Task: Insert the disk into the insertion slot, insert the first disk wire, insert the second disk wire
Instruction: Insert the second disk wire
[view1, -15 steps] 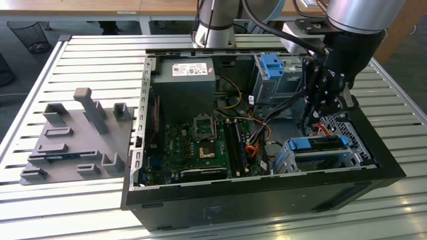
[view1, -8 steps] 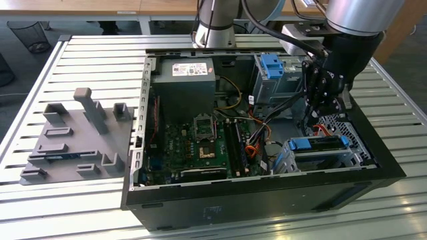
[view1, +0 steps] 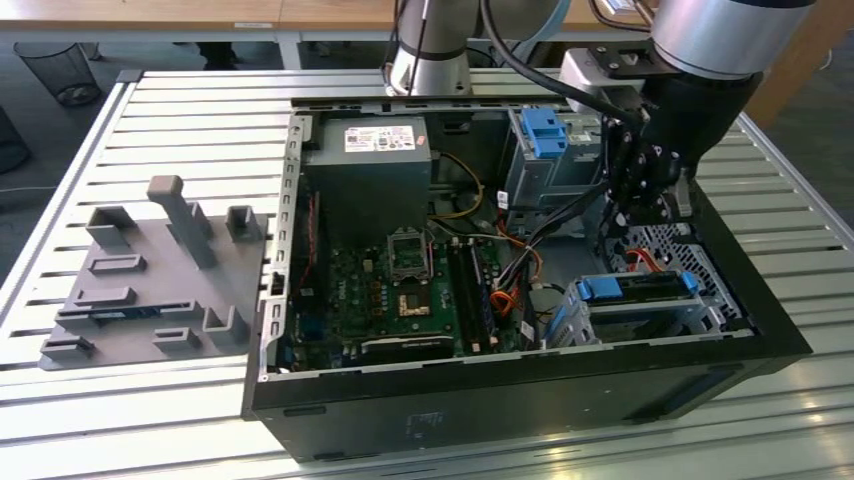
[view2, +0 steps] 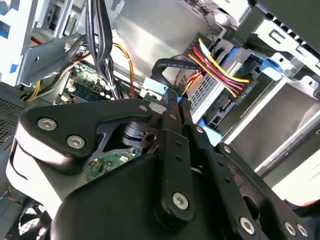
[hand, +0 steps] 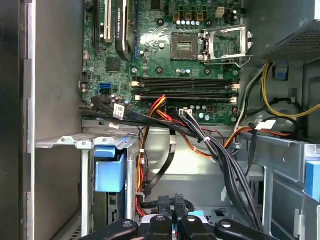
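One open PC case (view1: 534, 375) lies on a slatted table (view1: 174, 120), side panel off. The disk (view1: 638, 287) is seated in the slot (view1: 694, 318), at the case's front corner on the exterior view's right. Its blue caddy edge shows along the top of the grey cage.

The gripper (view1: 654, 215) hangs inside the case along that same edge, just above and behind the disk, between the slot and the taller cage (view1: 534, 170) with the blue latch (view1: 541, 130). The fingers are nearly closed. In the second wrist view the gripper (view2: 172, 100) tip sits at a black cable (view2: 170, 64) that loops just ahead of it. A red-yellow-black wire bundle (view2: 220, 67) runs over a cage close by.

In the first wrist view the gripper (hand: 170, 220) points toward the motherboard (hand: 185, 65), with a thick black cable bundle (hand: 220, 155) crossing in between.

A power supply (view1: 367, 170) sits at the case's rear. A grey fixture plate (view1: 147, 290) lies on the table beside the case, on the exterior view's left, well apart from the arm.
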